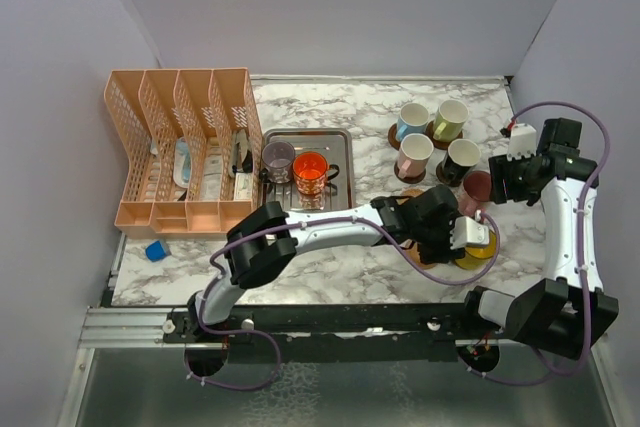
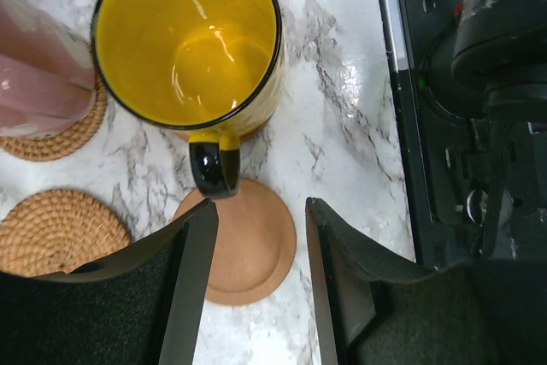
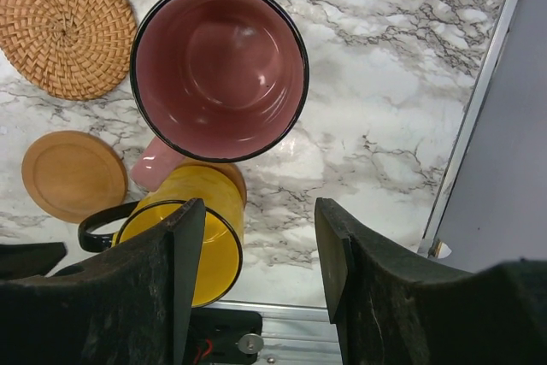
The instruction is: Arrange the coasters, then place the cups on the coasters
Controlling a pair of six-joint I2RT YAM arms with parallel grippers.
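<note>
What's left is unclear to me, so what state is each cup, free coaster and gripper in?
yellow cup: on coaster
maroon cup: on coaster
light blue cup: on coaster
cream cup: on coaster
pink-white cup: on coaster
black cup: on coaster
purple cup: on steel tray
orange cup: on steel tray
smooth coaster: bare
woven coaster: bare
left gripper: open, empty
right gripper: open, empty

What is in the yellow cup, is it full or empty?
Empty. The yellow cup stands upright, and the left wrist view looks straight down onto its bare, shiny yellow bottom, with nothing inside.
</note>
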